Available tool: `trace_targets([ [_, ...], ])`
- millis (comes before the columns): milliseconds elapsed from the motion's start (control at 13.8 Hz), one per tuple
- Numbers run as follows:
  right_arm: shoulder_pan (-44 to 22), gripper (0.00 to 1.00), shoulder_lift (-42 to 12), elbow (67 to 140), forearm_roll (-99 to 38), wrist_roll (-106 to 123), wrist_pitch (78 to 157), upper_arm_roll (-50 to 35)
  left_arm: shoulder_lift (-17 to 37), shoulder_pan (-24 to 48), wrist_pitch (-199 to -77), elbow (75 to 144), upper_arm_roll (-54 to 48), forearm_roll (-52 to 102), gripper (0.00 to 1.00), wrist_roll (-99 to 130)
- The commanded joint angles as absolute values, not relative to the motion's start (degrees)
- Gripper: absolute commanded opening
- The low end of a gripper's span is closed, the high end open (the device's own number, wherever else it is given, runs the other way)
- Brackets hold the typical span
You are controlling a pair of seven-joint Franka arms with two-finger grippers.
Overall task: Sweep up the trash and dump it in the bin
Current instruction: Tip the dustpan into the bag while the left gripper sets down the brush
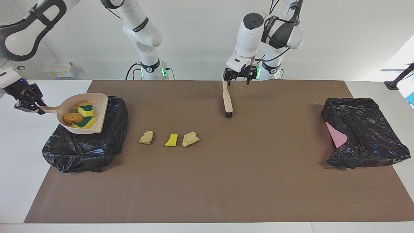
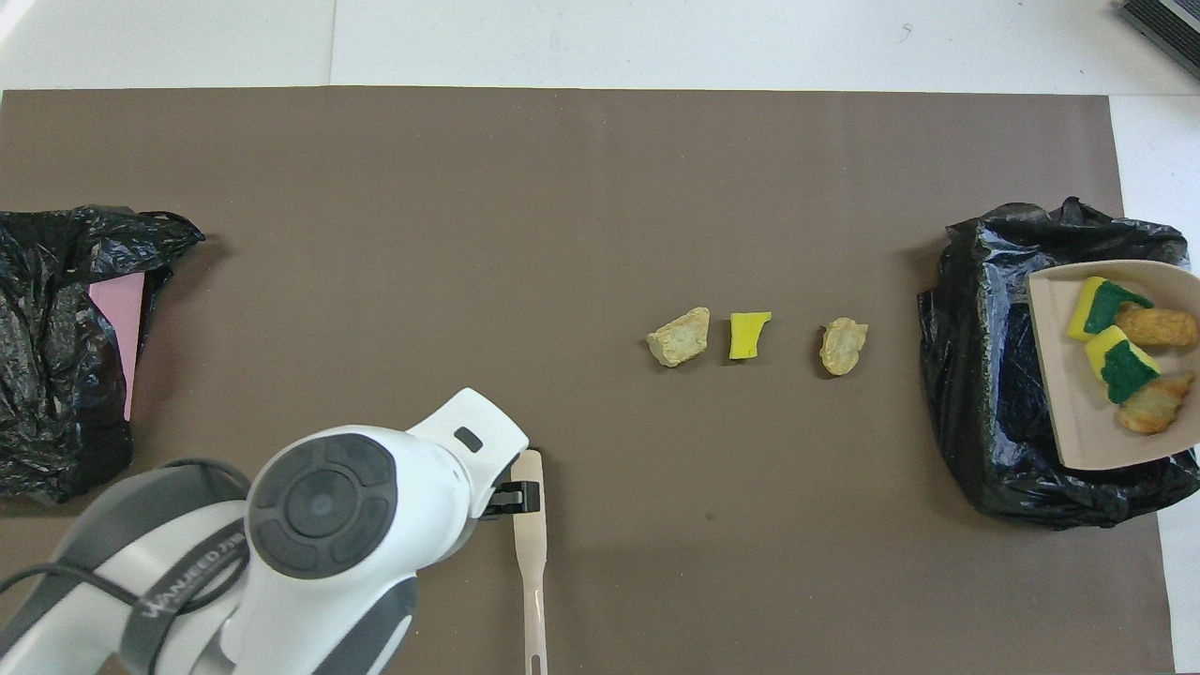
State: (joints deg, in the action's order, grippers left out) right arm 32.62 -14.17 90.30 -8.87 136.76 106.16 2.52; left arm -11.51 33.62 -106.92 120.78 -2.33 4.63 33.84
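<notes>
At the far left edge of the facing view, the right gripper (image 1: 36, 108) is clamped on the end of the dustpan's handle; it holds the beige dustpan (image 1: 100, 110) in the air at middle left of the frame, over the open black bin bag (image 1: 84, 149) that sits on the brown mat (image 1: 207, 187). Four bits of the trash lie in the pan: two yellow sponge chunks with green faces (image 1: 85, 111) and two orange-brown bread-like lumps (image 1: 71, 118); none has dropped into the bag.

Further right, in the lower middle of the frame, three more bits lie in a row on the mat, apart from one another: a beige rock-like lump (image 1: 146, 137) closest to the bag; then a bright yellow sponge piece (image 1: 171, 139); then a paler lump (image 1: 190, 138).

At upper centre the brush (image 1: 228, 100) lies on the mat, its bristle end pointing down the frame and its beige handle up toward the robots; the left gripper (image 1: 240, 81) hangs just beside the handle's top end, its fingers spread apart with nothing between them.

At the right of the frame a second black bag (image 1: 368, 129) lies on the mat, with a pink sheet (image 1: 336, 136) showing at its edge.
</notes>
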Motion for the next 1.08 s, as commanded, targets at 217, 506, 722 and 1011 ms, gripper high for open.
trace_targets([
  [217, 31.21, 0.00, -13.89, 90.88, -0.81, 129.92, 108.45, 2.55, -9.41, 21.73, -105.56, 115.84, -2.90, 4.48, 1.00, 16.73],
  [506, 25.15, 0.00, -10.47, 93.59, 8.86, 118.43, 109.60, 2.55, -7.65, 14.26, -106.70, 114.79, -2.90, 4.39, 1.00, 8.99],
  [722, 20.67, 0.00, -5.74, 98.77, 16.84, 110.42, 111.87, 2.46, -6.68, 8.45, -110.64, 114.79, -2.90, 4.39, 1.00, 4.23],
  [1011, 18.19, 0.00, 2.18, 108.00, 24.07, 102.31, 114.07, 2.37, -5.80, 4.05, -112.58, 113.82, -2.90, 1.07, 1.00, -0.26],
])
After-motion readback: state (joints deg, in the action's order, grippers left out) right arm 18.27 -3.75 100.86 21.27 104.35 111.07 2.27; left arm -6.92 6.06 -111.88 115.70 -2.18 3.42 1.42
